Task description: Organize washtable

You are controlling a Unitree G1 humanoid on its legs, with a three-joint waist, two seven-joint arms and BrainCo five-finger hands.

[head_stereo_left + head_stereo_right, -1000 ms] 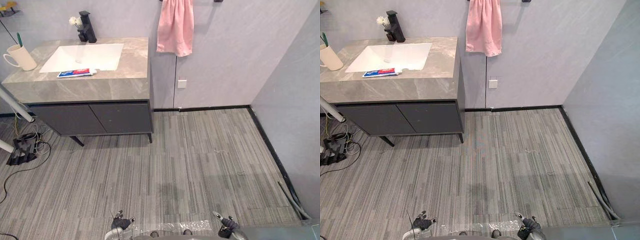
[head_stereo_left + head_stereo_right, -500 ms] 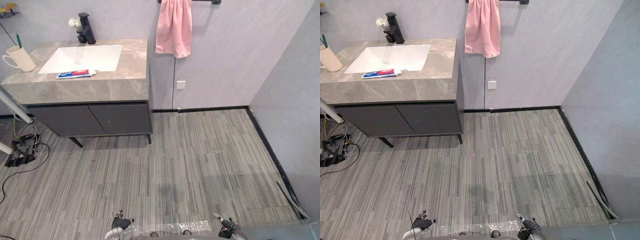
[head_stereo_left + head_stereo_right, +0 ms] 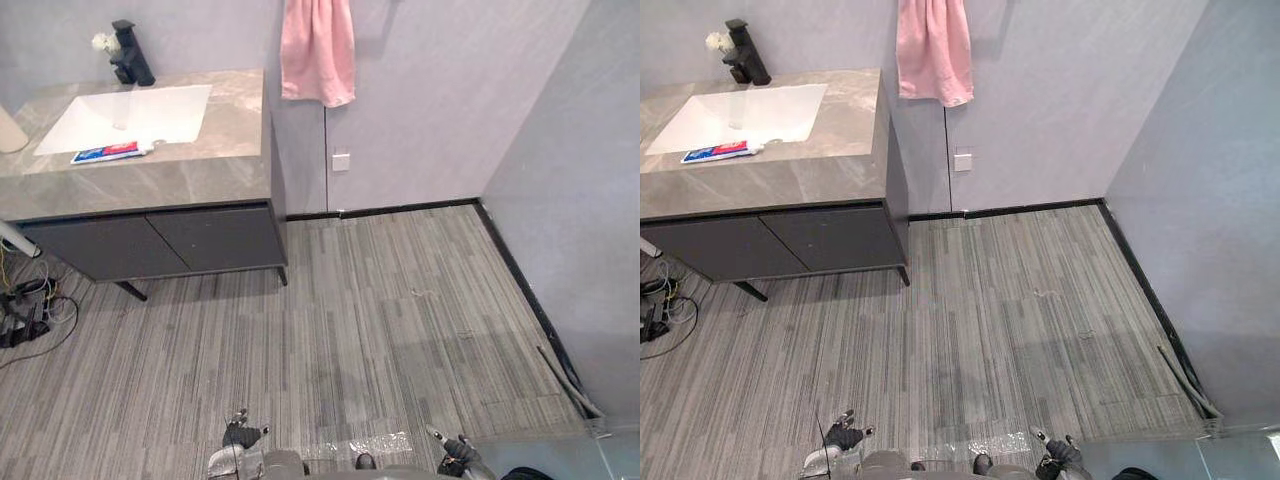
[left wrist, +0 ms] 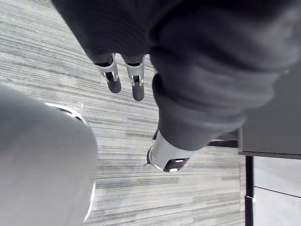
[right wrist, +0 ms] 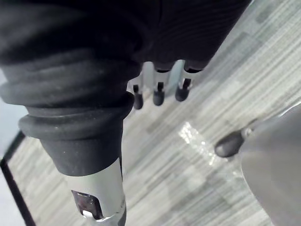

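The washtable (image 3: 200, 165) stands far off at the upper left, a grey marble counter with a white sink (image 3: 125, 115). A toothpaste tube (image 3: 108, 153) lies on the counter in front of the sink. A black faucet (image 3: 130, 62) and a white flower (image 3: 103, 42) stand behind it. A cream cup (image 3: 8, 135) is cut off by the left edge. My left hand (image 3: 240, 440) and right hand (image 3: 455, 455) hang low over the floor, far from the counter. Both have straight fingers (image 4: 136, 84) (image 5: 157, 92) and hold nothing.
A pink towel (image 3: 317, 50) hangs on the wall right of the counter, above a white socket (image 3: 341, 161). Dark cabinet doors (image 3: 150, 240) sit under the counter. Cables (image 3: 25, 315) lie on the floor at left. A grey hose (image 3: 568, 380) runs along the right wall.
The whole picture has shifted left, so the camera has turned; the cup has slid almost out of the left eye view. Both hands hang as before.
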